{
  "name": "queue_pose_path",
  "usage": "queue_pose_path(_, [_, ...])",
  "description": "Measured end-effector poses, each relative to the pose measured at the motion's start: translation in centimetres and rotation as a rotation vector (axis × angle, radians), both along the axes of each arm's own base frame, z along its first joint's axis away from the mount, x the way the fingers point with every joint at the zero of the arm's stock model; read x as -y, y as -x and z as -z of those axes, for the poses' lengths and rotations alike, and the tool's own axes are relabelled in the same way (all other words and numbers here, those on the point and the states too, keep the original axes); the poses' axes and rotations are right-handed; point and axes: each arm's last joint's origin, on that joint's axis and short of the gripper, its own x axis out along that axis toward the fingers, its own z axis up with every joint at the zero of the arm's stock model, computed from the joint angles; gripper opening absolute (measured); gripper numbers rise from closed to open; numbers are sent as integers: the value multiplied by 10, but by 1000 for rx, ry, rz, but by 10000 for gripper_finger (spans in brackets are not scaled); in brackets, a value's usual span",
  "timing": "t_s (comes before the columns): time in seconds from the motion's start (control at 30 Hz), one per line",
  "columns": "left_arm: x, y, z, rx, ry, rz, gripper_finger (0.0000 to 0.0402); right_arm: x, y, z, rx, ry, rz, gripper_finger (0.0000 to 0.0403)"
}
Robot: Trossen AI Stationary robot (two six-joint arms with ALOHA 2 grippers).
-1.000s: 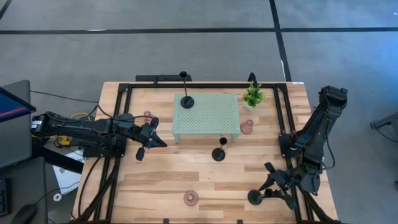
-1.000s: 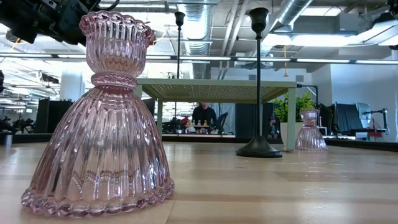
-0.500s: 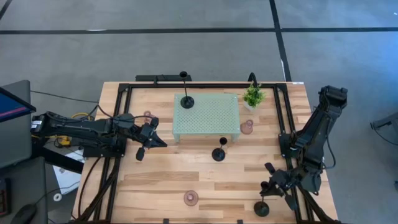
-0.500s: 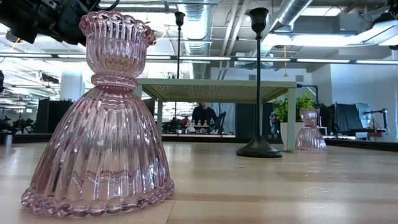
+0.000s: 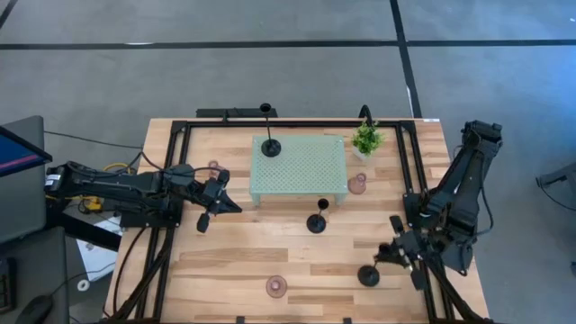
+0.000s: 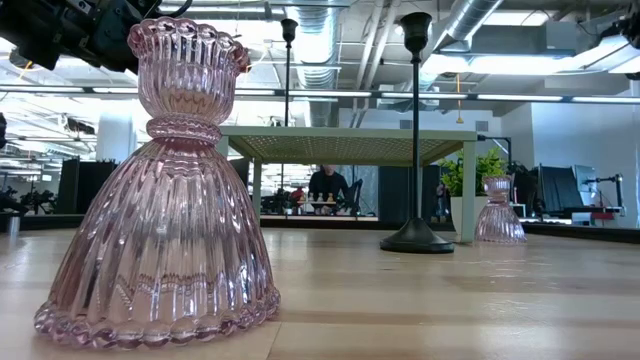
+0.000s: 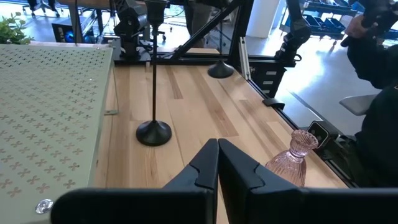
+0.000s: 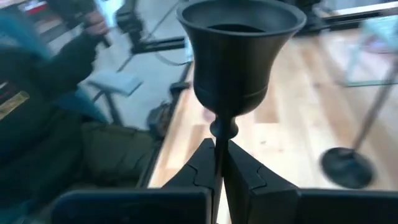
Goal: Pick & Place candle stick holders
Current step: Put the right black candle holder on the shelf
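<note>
My right gripper (image 5: 393, 256) (image 8: 217, 152) is near the table's right front corner, shut on a black candle stick holder (image 5: 367, 275). My left gripper (image 5: 219, 203) (image 7: 217, 163) is shut and empty at the left, beside the pale green tray (image 5: 299, 171). A second black holder (image 5: 270, 147) stands by its disc base on the tray. A third (image 5: 317, 222) (image 7: 153, 132) stands on the table in front of the tray. Pink glass holders stand by the tray's right leg (image 5: 357, 184), near the front edge (image 5: 276, 286) (image 6: 160, 190) and by my left arm (image 5: 213, 167). My right gripper pinches the black holder's thin stem (image 8: 217, 134) between its two fingers, just under the cup (image 8: 239, 56). The fingers come about level from the table's right and lie across the stem. The holder is tilted, its cup leaning toward the table's far side. Whether its disc base (image 5: 367, 275) clears the table I cannot tell.
A small green potted plant (image 5: 365, 138) stands at the tray's far right corner. A black metal frame (image 5: 171, 162) runs along the table's left, far and right sides. Bare wood lies between the tray and the front edge. A person sits in the room beyond (image 6: 327, 185).
My right gripper has carried the black holder first toward the table's near edge, then back toward the far edge and a little left. The holder's base now shows farther from the near edge than a second ago. My left arm has kept still.
</note>
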Motion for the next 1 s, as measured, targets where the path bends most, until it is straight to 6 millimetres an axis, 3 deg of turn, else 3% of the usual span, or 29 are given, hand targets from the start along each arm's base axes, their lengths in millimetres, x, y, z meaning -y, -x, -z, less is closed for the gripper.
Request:
queue_pose_path(0.63, [0,0,0,-1,0,0,10,64,-41,-57,20,73,333,1])
queue_pose_path(1.0, [0,0,1,-11,-1,0,10,105,-57,-79,-1,92,544,0])
